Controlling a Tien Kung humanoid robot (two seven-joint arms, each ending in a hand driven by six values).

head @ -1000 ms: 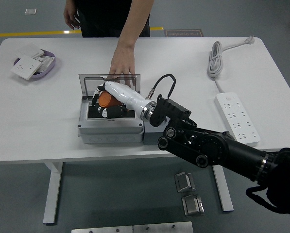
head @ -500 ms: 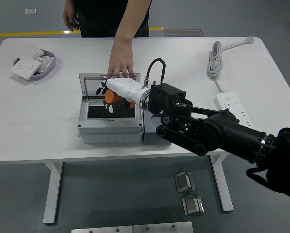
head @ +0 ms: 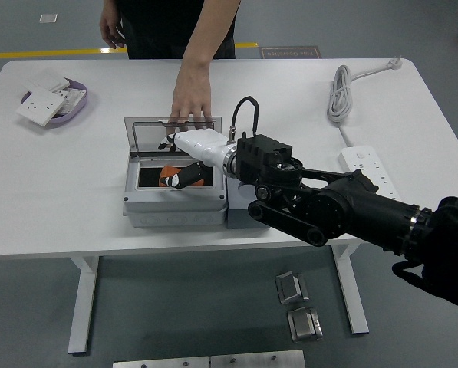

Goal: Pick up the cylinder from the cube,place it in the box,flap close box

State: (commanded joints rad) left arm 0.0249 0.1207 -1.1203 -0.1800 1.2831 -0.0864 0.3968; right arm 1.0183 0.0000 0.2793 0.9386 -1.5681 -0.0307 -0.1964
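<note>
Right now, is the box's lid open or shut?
Open. The clear lid stands up at the back of the grey box, a person's hand on its top edge.

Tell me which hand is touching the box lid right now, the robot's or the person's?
The person's hand, pressing the lid's far edge from across the table. The robot's right hand is over the box interior instead.

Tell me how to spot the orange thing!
Find the grey box near the front edge of the white table, its clear lid standing open. Inside, on the black floor, lies the orange cylinder, beneath the robot hand. Nothing else here is orange.
</note>
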